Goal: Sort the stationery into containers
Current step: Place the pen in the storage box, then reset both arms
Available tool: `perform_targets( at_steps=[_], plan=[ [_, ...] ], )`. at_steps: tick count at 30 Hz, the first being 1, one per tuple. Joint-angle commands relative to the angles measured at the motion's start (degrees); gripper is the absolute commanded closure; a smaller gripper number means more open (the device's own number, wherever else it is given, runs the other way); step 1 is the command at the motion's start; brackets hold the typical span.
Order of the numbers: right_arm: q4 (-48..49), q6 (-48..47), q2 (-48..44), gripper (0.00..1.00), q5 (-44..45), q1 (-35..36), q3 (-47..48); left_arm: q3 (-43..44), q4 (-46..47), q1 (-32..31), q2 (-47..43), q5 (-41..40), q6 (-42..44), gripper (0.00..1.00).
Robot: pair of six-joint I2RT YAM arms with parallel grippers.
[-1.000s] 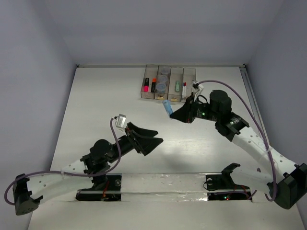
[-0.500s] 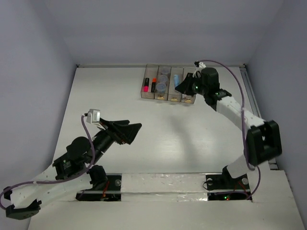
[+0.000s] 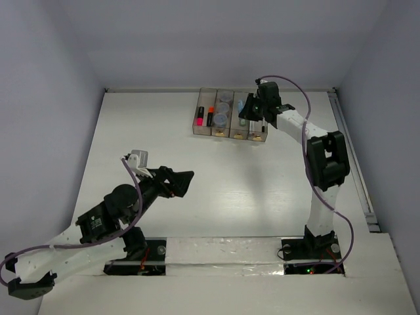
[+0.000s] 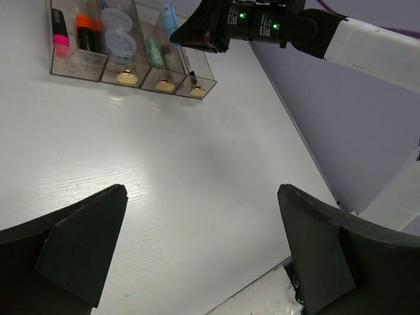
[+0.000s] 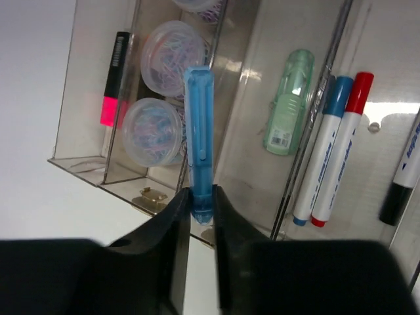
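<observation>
The right gripper (image 5: pixel 200 205) is clenched on one end of the blue piece (image 5: pixel 199 125). It holds the piece above the bins (image 4: pixel 72 64) at the far edge of the table (image 3: pixel 262 197), about over the wall between the jars (image 5: pixel 172 58) and the green piece (image 5: pixel 289 102). The left gripper (image 4: pixel 202 197) is released, its jaws wide, over the table left of the middle.
</observation>
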Motion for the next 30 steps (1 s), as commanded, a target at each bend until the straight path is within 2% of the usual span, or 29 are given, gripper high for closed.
perform_targets(
  at_steps=[1,2,3,7,10,13,15,20,21,22,24,27,30],
  plan=[
    [-0.4,0.2,-0.4,0.68,2.5,-0.2,4.0,0.0,1.0,-0.1,-0.9,-1.5,0.7,0.01],
    [-1.4,0.2,-0.2,0.60,2.7,-0.2,4.4,0.1,0.9,-0.1,-0.9,-1.6,0.8,0.01],
    [-1.8,0.2,-0.2,0.42,2.7,-0.2,4.7,0.2,0.7,-0.1,-0.7,-1.8,0.8,0.01],
    [-1.8,-0.3,-2.7,0.11,1.3,-0.2,4.4,1.4,0.1,-0.1,-0.5,-2.7,0.8,0.01],
    [-1.5,-0.5,-7.6,0.06,0.6,-0.2,2.8,2.6,-0.2,-0.1,-0.5,-2.8,0.9,0.01],
    [-0.2,-0.9,-13.5,0.05,-0.1,-0.2,-1.5,4.0,-0.1,-0.1,-0.4,-2.7,1.0,0.01],
    [2.0,-1.0,-21.9,0.06,-0.9,-0.2,-8.0,4.6,0.2,-0.1,-0.3,-2.7,1.4,0.01],
    [5.9,-1.0,-45.3,0.17,-2.4,-0.2,-25.5,7.1,-0.2,-0.1,0.7,-3.5,2.3,0.01],
    [5.9,-1.0,-53.7,0.17,-2.4,-0.2,-28.1,7.4,0.0,-0.1,0.7,-3.7,2.8,0.01],
    [5.4,-1.2,-58.0,0.00,-1.9,-0.2,-32.0,7.9,0.7,-0.1,0.8,-3.9,3.7,0.01],
    [2.3,-1.5,-69.4,0.00,-0.3,-0.2,-34.5,8.9,1.4,-0.1,0.9,-3.9,4.9,0.01],
    [-3.0,-1.9,-82.0,0.00,4.7,-0.2,-35.2,11.6,2.5,-0.1,1.3,-4.7,7.8,0.01],
    [-6.0,-3.4,-89.0,0.00,11.4,-0.2,-35.4,14.1,2.6,-0.1,1.3,-5.9,9.7,0.01]
  ],
)
